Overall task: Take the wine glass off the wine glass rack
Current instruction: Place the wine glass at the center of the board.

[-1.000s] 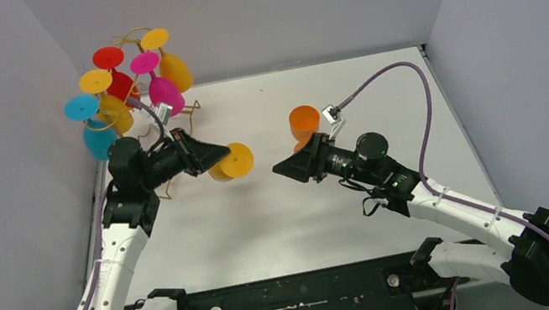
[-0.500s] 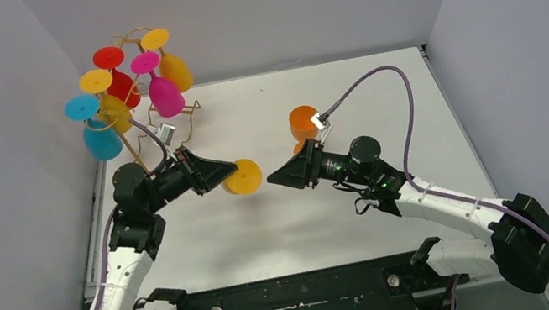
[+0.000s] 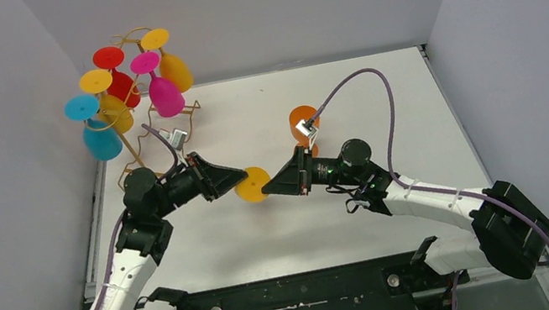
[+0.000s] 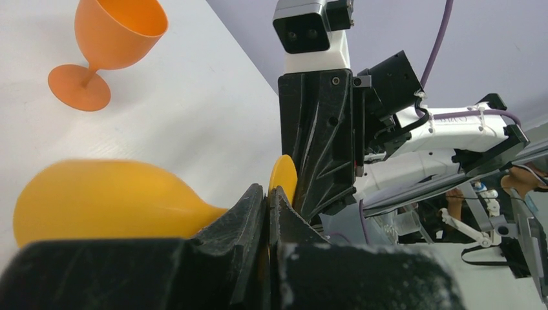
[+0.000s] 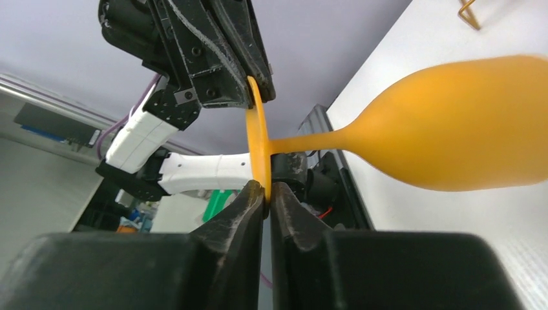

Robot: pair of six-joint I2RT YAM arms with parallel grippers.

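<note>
Wine glass (image 3: pixel 252 184), the yellow one, hangs upside down over the middle of the worktop (image 3: pixel 435 118), well apart from the wine glass rack (image 3: pixel 136 154). A second ago it was nearer that rack. My left end effector (image 3: pixel 235 182) stays clenched on the rim of the foot. My right end effector (image 3: pixel 272 187) has come in from the right. Its fingers were apart then and now pinch the rim of the foot from the opposite side. From above only the foot disc shows, because the bowl is hidden under it. Both wrist views blur the bowl, and my own fingers cover the rim where I grip it. An orange glass (image 3: pixel 301 120) standing behind my right wrist is partly covered by its camera and cable.
</note>
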